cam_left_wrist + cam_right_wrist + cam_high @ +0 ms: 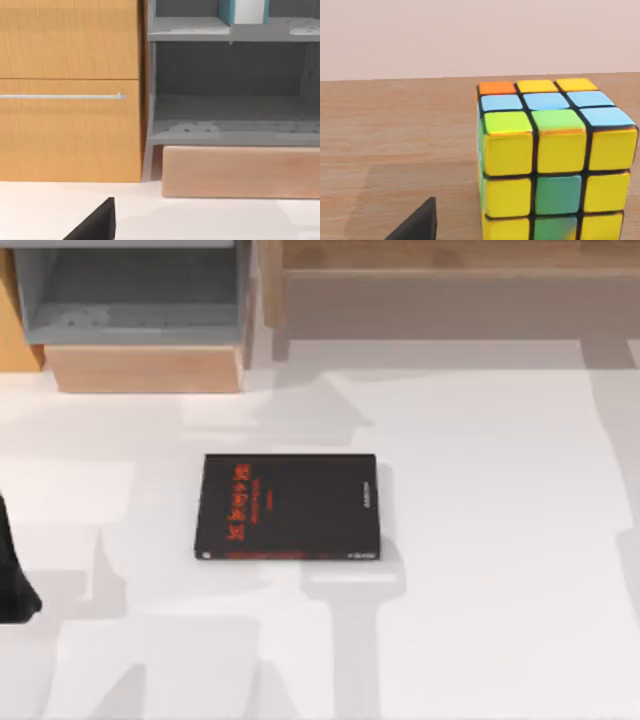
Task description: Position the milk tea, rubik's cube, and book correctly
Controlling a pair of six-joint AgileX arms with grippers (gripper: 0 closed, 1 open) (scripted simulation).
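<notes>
The rubik's cube (552,160), mostly yellow with green, blue and orange squares, stands on a wooden surface close in front of my right gripper (417,224), apart from it. The book (244,11), light blue with white page edges, stands upright on the upper grey shelf, seen from my left gripper (97,224), which faces the cabinet low over the table. My left arm (12,575) is at the table's left edge. The milk tea is out of view.
A black book with red lettering (288,506) lies flat mid-table. At the back left stands a wooden cabinet (70,125) with a drawer handle and grey shelves (135,300). A long wooden shelf (450,280) runs along the back right.
</notes>
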